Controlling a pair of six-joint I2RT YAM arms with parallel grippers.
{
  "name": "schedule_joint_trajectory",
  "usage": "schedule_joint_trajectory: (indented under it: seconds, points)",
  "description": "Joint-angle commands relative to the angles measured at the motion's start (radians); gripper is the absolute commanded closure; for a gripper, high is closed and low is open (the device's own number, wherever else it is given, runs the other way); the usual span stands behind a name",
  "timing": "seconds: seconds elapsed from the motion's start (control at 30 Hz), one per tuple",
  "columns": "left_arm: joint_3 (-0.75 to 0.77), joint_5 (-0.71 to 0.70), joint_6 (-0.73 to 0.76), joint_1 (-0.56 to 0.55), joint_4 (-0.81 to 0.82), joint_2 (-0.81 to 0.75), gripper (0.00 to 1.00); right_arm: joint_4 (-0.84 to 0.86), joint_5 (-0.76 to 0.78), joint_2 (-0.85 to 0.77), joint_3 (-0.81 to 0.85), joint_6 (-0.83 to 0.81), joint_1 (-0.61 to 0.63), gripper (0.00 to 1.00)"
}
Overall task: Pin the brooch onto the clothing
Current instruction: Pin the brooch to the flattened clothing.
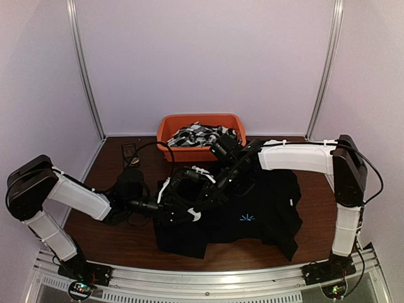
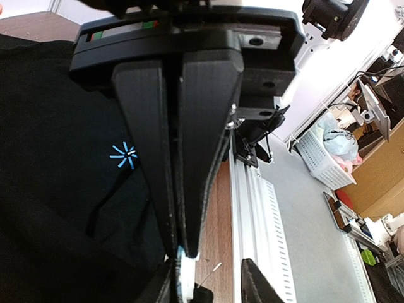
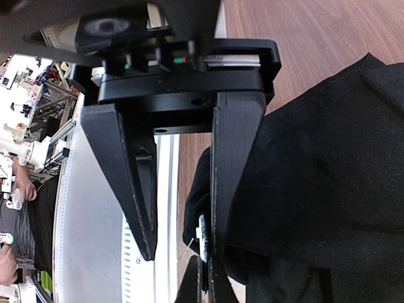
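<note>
Right claw (image 2: 179, 250) is pointing down from the top of the left wrist view, pinching shut on the brooch (image 3: 202, 237) right at its tips. Left claw (image 3: 182, 251) is sitting partly open around it. The brooch is hugging the finger on the picture's left side, with its thin pin (image 2: 215, 267) sticking out bare. So nothing's getting pinned yet imo. The black shirt (image 1: 265, 202) is lying spread on the bench (image 1: 120, 237), lower centre of the top view, and the brooch is hanging right beside its edge. Poking through the fabric and latching are both left to do.
</note>
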Motion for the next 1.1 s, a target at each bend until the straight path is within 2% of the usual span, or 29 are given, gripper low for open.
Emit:
schedule_joint_trajectory:
  seconds: [0.0, 0.33, 0.5, 0.63, 1.07]
  points:
    - [-0.003, 0.025, -0.009, -0.006, 0.066, 0.015, 0.67, -0.007, -0.019, -0.035, 0.015, -0.019, -0.003, 1.00]
    - [0.001, 0.027, -0.010, -0.007, 0.075, 0.027, 0.77, -0.008, -0.021, -0.038, 0.016, -0.021, -0.003, 1.00]
    - [0.002, 0.029, -0.013, -0.007, 0.073, 0.030, 0.78, -0.008, -0.037, -0.041, 0.015, -0.026, -0.005, 1.00]
    - [-0.009, 0.030, -0.021, -0.006, 0.091, 0.029, 0.73, -0.001, -0.066, -0.045, 0.009, -0.029, -0.007, 1.00]
    - [-0.021, 0.031, -0.030, -0.007, 0.125, 0.032, 0.88, 0.016, -0.101, -0.044, 0.005, -0.007, -0.017, 1.00]
